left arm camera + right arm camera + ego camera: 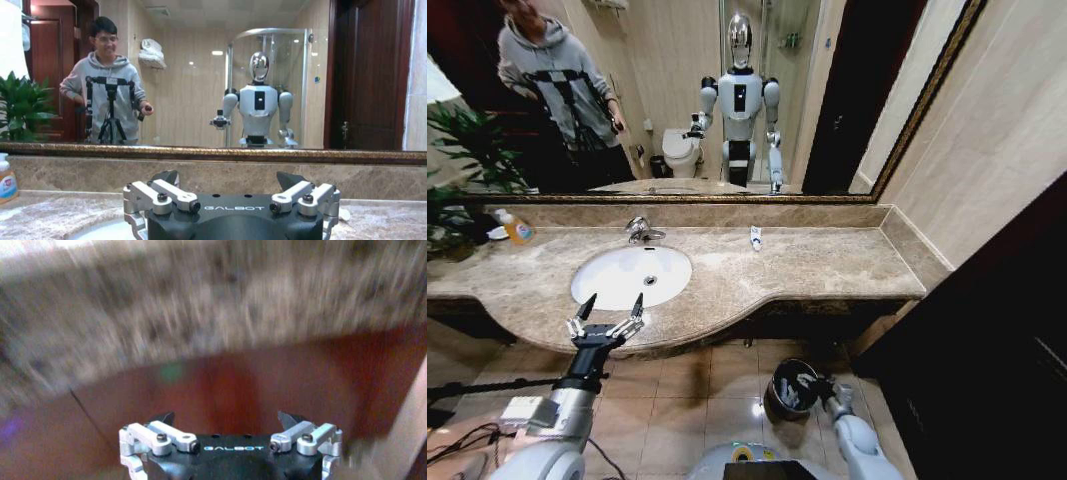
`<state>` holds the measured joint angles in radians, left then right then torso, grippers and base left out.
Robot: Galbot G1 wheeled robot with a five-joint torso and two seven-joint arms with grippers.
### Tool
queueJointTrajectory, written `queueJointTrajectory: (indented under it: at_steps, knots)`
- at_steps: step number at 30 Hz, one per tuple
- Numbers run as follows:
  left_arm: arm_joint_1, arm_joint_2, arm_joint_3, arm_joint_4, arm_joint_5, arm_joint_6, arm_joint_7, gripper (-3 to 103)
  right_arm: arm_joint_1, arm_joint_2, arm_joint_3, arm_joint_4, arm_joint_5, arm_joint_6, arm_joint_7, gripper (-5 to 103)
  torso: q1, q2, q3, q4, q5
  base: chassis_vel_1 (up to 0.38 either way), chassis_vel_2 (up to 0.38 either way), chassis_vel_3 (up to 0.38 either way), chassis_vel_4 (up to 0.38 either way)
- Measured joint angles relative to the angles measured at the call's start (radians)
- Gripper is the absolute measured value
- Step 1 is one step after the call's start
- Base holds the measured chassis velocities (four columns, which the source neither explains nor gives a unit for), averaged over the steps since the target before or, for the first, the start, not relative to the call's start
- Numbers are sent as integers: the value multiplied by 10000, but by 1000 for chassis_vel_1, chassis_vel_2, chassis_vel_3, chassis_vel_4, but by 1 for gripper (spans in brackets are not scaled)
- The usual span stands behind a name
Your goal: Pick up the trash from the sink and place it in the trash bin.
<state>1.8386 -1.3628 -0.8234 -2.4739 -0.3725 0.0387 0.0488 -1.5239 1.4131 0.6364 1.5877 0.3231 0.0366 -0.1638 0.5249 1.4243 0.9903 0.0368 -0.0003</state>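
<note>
My head camera looks down from high on the surface (807, 265), mirror (677, 100) across the upper frame. My left wrist camera sits low over my left claw (227, 181), facing that same mirror. My right wrist camera looks close up at the surface's edge (200, 325).

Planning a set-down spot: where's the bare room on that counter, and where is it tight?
Free: the marble counter from the small tube to the right wall, and the front strip right of the sink. Crowded: the back-left corner by the soap bottle, around the tap, and the near rim where the left hand hovers.
</note>
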Motion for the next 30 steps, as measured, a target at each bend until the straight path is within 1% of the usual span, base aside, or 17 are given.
queueJointTrajectory:
  at_steps: [1,2,4,5,8,9,12,14,16,17,21,26,28,30]
  knots:
    - [0,0,0,0,0,0,0,100,0,0,0,0,0,0,0,100,0,0,0,0,0,0,0,0,0]
    - [0,0,0,0,0,0,-1,100,-612,25,148,1048,87,37,5,100,0,0,0,-1,2,0,0,0,0]
    - [0,0,0,0,0,0,0,100,-1212,56,278,2254,126,112,19,100,0,0,0,-3,1,0,0,0,0]
    - [0,0,0,0,0,0,0,100,-1212,56,278,2254,126,112,19,100,0,0,0,-3,1,0,0,0,0]
    - [0,0,0,0,0,0,0,100,-1590,95,321,3583,144,10,140,100,0,0,0,0,2,0,0,0,0]
    - [0,0,0,0,0,0,0,100,-1590,95,321,3583,144,10,140,100,0,0,0,0,2,0,0,0,0]
    - [0,0,0,0,0,0,0,100,-1538,190,219,4559,149,-343,227,100,1,0,1,-1,2,0,0,0,0]
    - [0,0,0,0,0,0,0,100,-1490,199,188,4641,141,-387,238,100,1,0,1,-1,3,0,0,0,0]
    - [0,0,0,0,0,0,0,100,-1182,220,2,4985,66,-683,308,100,1,0,1,0,3,0,0,0,0]
    - [0,0,0,0,0,0,0,100,-1182,220,2,4985,66,-683,308,100,1,0,1,0,3,0,0,0,0]
    - [0,0,0,0,0,0,0,100,-536,214,-364,5630,133,-1343,636,100,2,-1,2,0,3,0,0,0,0]
    - [0,0,0,0,0,0,0,100,79,24,-503,5925,105,-1679,701,100,2,-2,2,0,2,0,0,0,0]
    - [0,0,0,0,0,-1,0,100,174,-26,-518,5917,79,-1693,699,100,2,-2,2,1,2,0,0,0,0]
    - [0,0,1,0,0,0,0,100,485,-223,-568,5688,-25,-1696,678,100,2,-2,2,0,3,0,0,0,0]
